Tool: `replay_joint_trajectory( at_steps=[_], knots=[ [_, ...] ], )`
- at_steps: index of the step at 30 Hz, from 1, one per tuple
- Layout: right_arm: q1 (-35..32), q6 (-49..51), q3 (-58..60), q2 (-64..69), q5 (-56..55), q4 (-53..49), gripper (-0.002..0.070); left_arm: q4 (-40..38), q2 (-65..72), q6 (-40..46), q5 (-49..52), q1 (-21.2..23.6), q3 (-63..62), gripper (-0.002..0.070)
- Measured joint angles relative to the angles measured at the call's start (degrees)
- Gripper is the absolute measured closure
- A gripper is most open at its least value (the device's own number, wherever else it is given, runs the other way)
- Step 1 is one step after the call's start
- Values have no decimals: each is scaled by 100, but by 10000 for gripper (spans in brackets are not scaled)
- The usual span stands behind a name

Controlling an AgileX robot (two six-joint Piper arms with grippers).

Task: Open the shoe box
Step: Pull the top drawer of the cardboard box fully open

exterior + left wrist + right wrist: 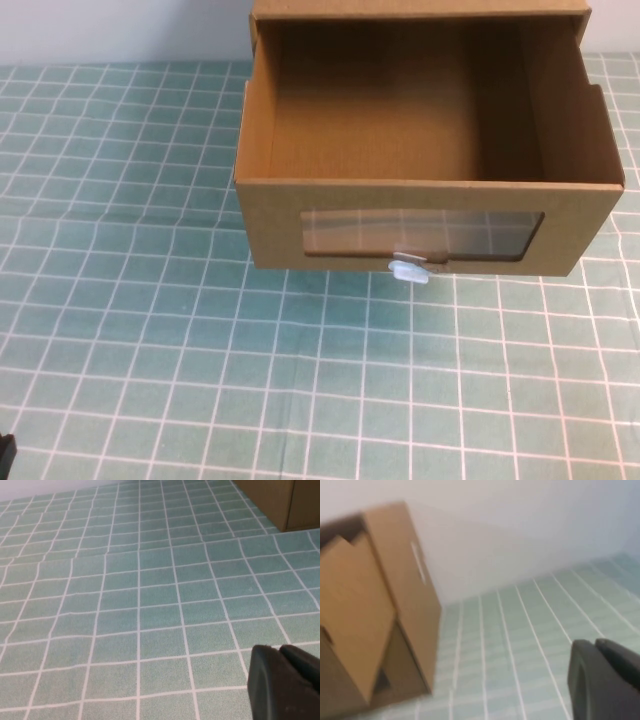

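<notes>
The brown cardboard shoe box (420, 120) stands at the back of the table, its drawer pulled out toward me and empty inside. The drawer's front (425, 232) has a clear window and a small white pull tab (409, 269) at its lower edge. My left gripper (279, 650) hovers low over the mat, well to the left of the box (272, 500), its black fingers pressed together and holding nothing. My right gripper (595, 644) is shut and empty too, off to the side of the box (380, 605), and it is out of the high view.
A green mat with a white grid (200, 350) covers the table. A white wall (120, 30) runs behind the box. A dark bit of the left arm (5, 452) shows at the near left corner.
</notes>
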Motion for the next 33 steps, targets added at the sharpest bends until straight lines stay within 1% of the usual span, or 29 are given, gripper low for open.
replay_joint_trajectory(
  at_steps=[2, 3, 4, 7, 10, 12, 22, 27, 33],
  knots=[
    [0, -964, 0, -102, 442, 915, 690, 0, 0, 0, 0, 0, 0, 680],
    [0, -1367, 0, -174, 654, 1194, 690, 0, 0, 0, 0, 0, 0, 680],
    [0, -1688, 0, -255, 862, 1376, 690, 0, 0, 0, 0, 0, 0, 680],
    [0, -2210, 0, -358, 1484, 1591, 689, 0, 0, 0, 0, 0, 0, 680],
    [0, -2368, 0, -358, 1979, 1643, 689, 0, 0, 0, 0, 0, 0, 680],
    [0, -2471, 0, -358, 2078, 1643, 689, 0, 0, 0, 0, 0, 0, 680],
    [0, -2546, 0, -358, 2128, 1644, 690, 0, 0, 0, 0, 0, 0, 680],
    [0, -2281, 0, -358, 2128, 1189, 690, 0, 0, 0, 0, 0, 0, 680],
    [0, -2668, 0, -358, 2131, 1174, 690, 0, 0, 0, 0, 0, 0, 680]
  ],
)
